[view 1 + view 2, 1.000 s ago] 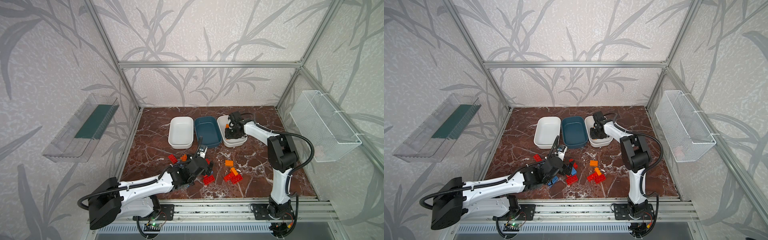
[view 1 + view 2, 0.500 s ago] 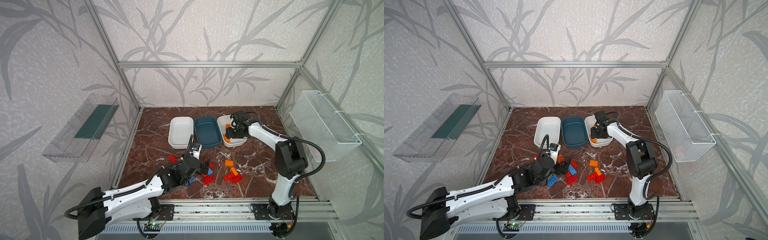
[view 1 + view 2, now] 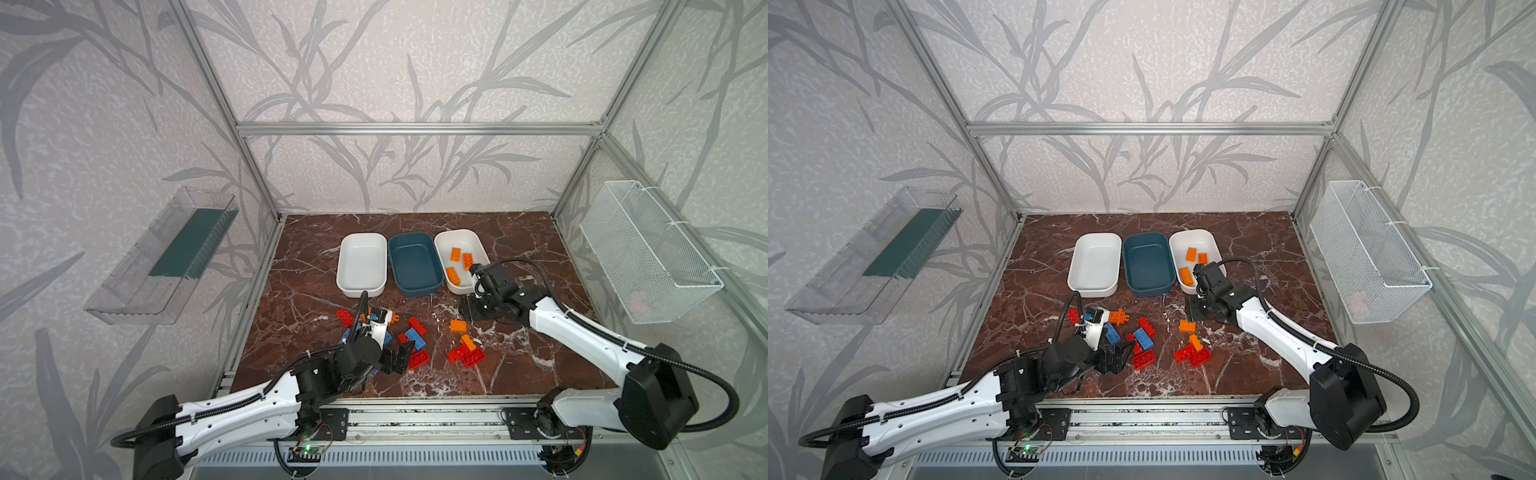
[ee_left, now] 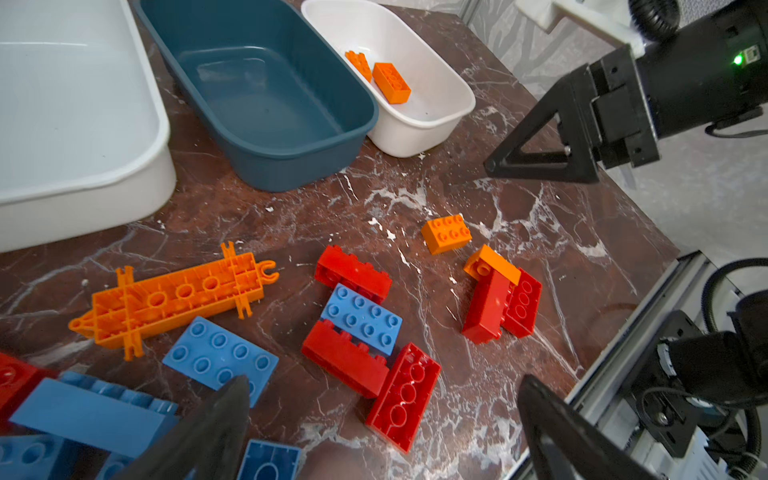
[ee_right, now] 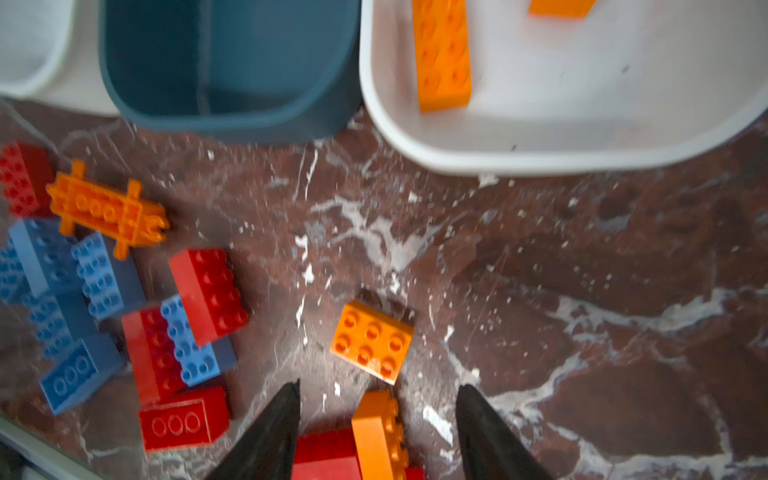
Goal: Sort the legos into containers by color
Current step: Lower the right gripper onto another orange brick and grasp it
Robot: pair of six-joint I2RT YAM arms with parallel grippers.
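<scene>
- The left arm [image 3: 249, 409] and right arm [image 3: 582, 336] have white shells and black joints.
- Black ribbed cables [image 3: 734, 405] loop out at the elbows.
- The right hand [image 5: 379, 384] has black tapered fingers [image 5: 266, 436].
- A green light [image 4: 737, 59] glows on its wrist.

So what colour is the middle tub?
The middle tub is dark teal-blue; clearest in the left wrist view.

Both top views are looking steeply down from high above the front edge of the worktop [image 3: 519, 249], far off, taking in everything around the teal tub [image 3: 415, 266]. Each wrist camera is sitting low and close on the near side of that tub, facing toward it; all views are sharing its front wall.
</scene>
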